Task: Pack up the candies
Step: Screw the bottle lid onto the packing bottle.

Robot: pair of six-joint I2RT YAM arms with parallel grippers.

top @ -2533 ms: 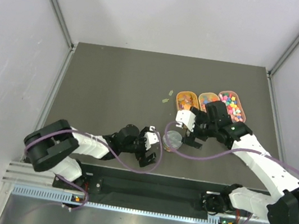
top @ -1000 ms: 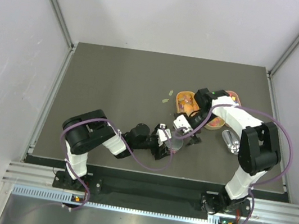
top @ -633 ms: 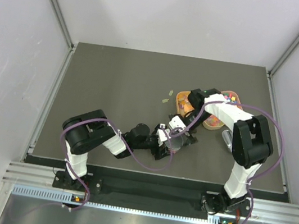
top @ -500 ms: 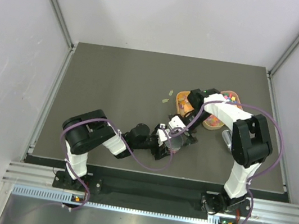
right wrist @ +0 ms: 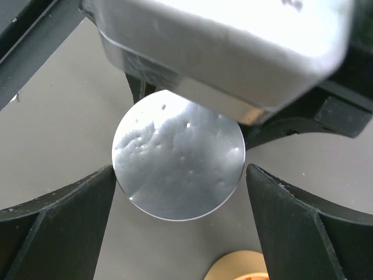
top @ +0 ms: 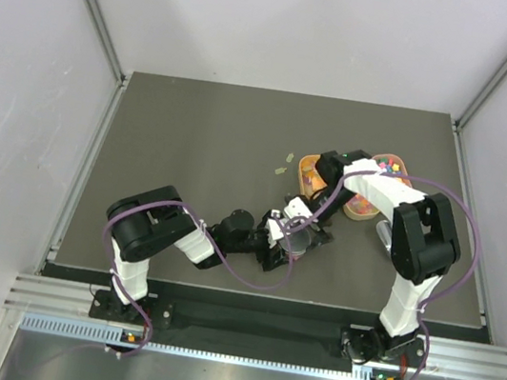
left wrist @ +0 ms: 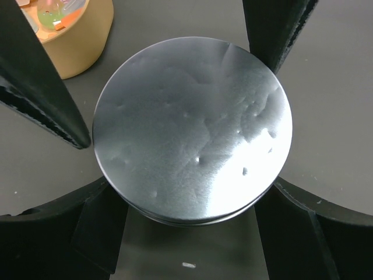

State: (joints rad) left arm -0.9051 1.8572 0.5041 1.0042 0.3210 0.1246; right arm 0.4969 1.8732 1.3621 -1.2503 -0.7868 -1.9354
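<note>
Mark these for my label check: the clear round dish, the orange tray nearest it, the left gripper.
clear round dish [left wrist: 192, 128], left wrist view, centre of its top.
orange tray [left wrist: 81, 44], left wrist view, outer wall.
left gripper [left wrist: 191, 184], left wrist view, between its fingertips.

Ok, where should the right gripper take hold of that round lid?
I'd grip the round lid by its rim, at two opposite edge points, coming straight down. It lies flat and its top has no knob. The left gripper flanks it from one side, so the right gripper should close across the free edges.
</note>
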